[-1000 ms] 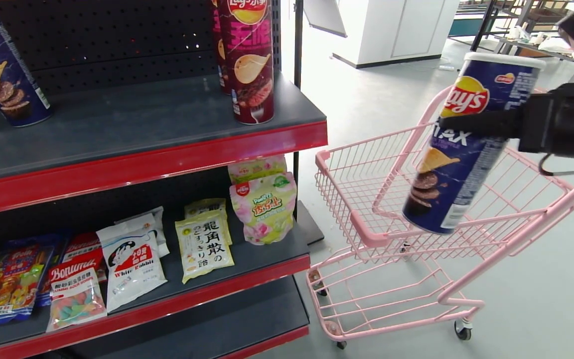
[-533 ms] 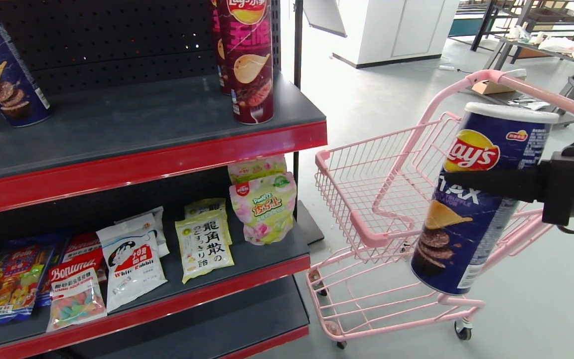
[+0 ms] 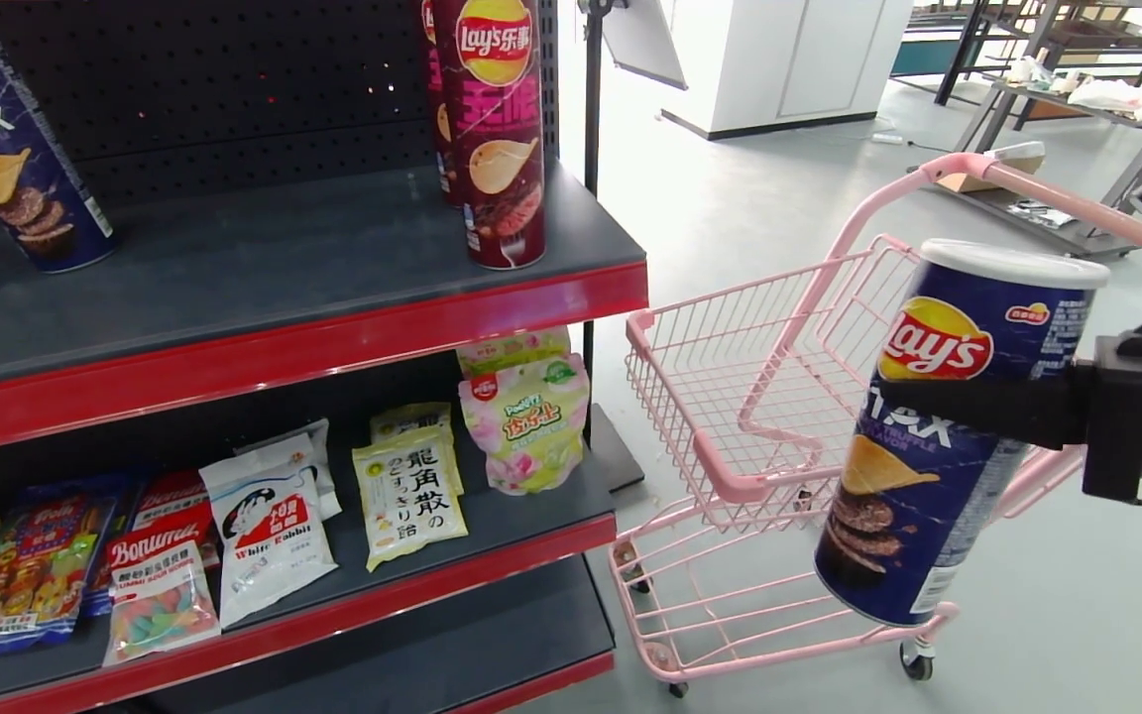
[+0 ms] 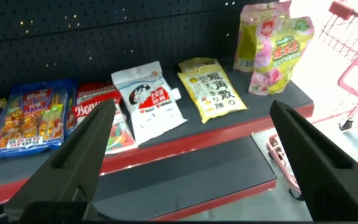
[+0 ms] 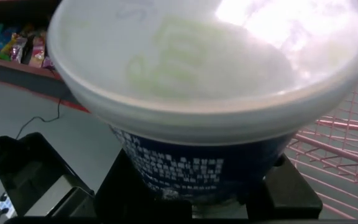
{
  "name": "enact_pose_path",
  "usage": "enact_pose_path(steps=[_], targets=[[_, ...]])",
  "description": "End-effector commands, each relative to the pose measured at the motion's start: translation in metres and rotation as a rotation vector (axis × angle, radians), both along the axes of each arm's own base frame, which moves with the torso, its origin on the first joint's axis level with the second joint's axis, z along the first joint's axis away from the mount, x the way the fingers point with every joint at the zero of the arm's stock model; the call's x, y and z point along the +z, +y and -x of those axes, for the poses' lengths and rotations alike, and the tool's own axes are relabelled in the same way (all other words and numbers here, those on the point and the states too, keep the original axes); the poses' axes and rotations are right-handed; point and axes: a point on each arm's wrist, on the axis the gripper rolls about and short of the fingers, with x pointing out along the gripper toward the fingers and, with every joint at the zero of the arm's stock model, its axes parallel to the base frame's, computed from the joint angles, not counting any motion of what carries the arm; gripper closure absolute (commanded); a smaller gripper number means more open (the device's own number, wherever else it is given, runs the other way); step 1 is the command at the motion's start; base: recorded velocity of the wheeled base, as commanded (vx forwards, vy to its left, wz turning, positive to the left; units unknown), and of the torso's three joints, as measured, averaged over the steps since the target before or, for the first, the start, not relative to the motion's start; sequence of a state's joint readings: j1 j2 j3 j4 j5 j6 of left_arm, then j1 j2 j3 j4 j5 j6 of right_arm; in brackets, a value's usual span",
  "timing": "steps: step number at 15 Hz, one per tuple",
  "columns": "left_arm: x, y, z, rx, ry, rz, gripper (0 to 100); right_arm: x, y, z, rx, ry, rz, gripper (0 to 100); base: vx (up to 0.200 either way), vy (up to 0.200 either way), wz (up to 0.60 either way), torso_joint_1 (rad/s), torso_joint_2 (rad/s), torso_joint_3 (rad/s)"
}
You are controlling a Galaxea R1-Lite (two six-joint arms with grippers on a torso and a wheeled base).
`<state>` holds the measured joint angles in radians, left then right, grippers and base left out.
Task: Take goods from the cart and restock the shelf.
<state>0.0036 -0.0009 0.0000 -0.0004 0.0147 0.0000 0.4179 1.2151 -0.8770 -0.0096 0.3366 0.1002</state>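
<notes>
My right gripper [image 3: 987, 412] is shut on a tall blue chip can [image 3: 943, 436] with a white lid, held tilted in the air in front of the pink cart [image 3: 730, 397]. Seen from the right wrist, the can's lid [image 5: 210, 56] sits above the fingers. The cart's basket looks bare. On the top shelf [image 3: 264, 268] stand a matching blue can [image 3: 11, 149] at the far left and maroon cans [image 3: 494, 129] near the right end. My left gripper [image 4: 191, 162] is open, facing the lower shelf [image 4: 185, 140] of snack bags.
Snack bags [image 3: 269, 526] lie along the lower shelf, with a pink-green pouch [image 3: 526, 421] at its right end. A wide bare stretch of the top shelf lies between the blue and maroon cans. White cabinets [image 3: 779, 55] and tables [image 3: 1057, 89] stand behind the cart.
The blue can in my right gripper has come down and toward the camera. The head view has shifted slightly, so the shelf sits lower in the picture.
</notes>
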Motion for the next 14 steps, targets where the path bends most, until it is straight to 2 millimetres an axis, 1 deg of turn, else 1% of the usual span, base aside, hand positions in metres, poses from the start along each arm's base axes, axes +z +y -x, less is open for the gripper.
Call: enact_pose_path(steps=[1,6,9,11,14], targets=[[0.000,0.000,0.000,0.000,0.000,0.000,0,0.001,0.001,0.008,0.022,-0.013,-0.005,100,0.000,0.000,0.00,0.115,-0.45,-0.334],[0.000,0.000,0.000,0.000,0.000,0.000,0,0.003,0.003,0.006,0.075,-0.055,0.028,100,0.000,0.000,0.00,0.162,-0.52,-0.361],[0.000,0.000,0.000,0.002,0.000,0.000,0,0.002,0.007,-0.004,0.076,-0.057,0.046,100,0.000,0.000,0.00,0.196,-0.58,-0.385],[0.000,0.000,0.000,0.000,0.001,0.000,0,0.001,0.007,-0.005,0.086,-0.076,0.072,100,0.000,0.000,0.00,0.232,-0.60,-0.381],[0.000,0.000,0.000,0.002,0.000,0.000,0,-0.002,0.007,-0.007,0.089,-0.075,0.085,100,0.000,0.000,0.00,0.193,-0.47,-0.290]])
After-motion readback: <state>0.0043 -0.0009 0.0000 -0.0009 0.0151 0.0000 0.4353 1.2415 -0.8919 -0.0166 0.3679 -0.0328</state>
